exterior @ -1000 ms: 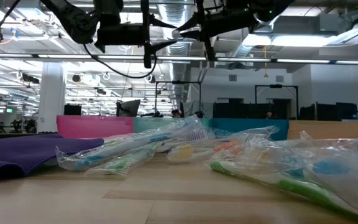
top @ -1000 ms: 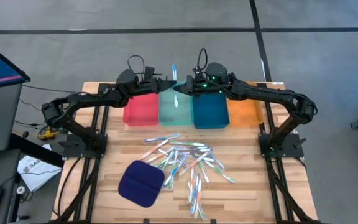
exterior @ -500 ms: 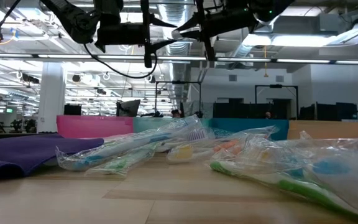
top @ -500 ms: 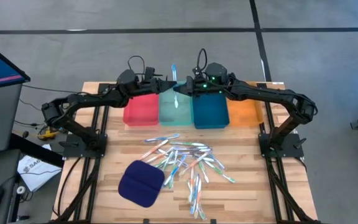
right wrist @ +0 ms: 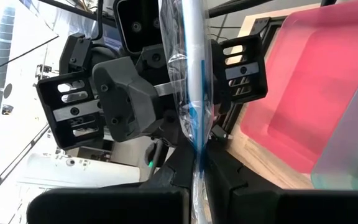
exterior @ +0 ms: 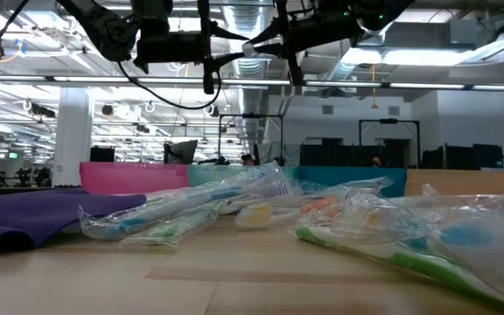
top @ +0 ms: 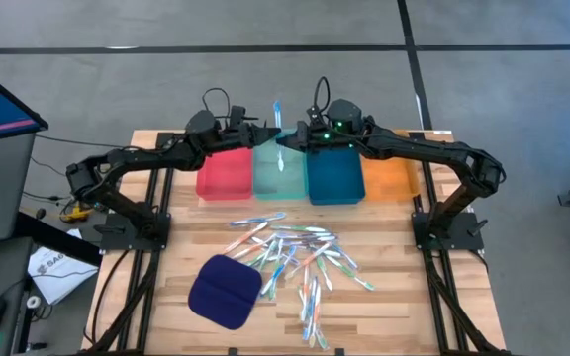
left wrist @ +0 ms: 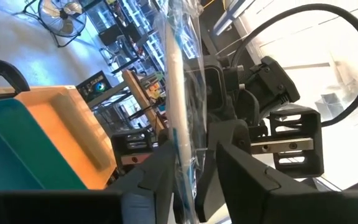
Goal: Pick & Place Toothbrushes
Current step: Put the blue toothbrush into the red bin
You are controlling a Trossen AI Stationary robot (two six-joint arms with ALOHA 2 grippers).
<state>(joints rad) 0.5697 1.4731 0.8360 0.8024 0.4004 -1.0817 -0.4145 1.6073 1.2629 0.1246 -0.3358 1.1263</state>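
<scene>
Wrapped toothbrushes (top: pixel 295 259) heaped mid-table; one toothbrush (top: pixel 277 112) held level above trays.

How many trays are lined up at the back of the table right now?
4, side by side along the far edge: red tray on the left, then pale teal tray, blue tray, and orange tray on the right. The arms partly cover their back rims.

The left gripper (left wrist: pixel 188 163) narrows its fingers around the wrapped toothbrush (left wrist: pixel 178 93) that the right gripper (right wrist: pixel 196 163) grips facing it; they stand closer to the wrapper than a second ago.
</scene>
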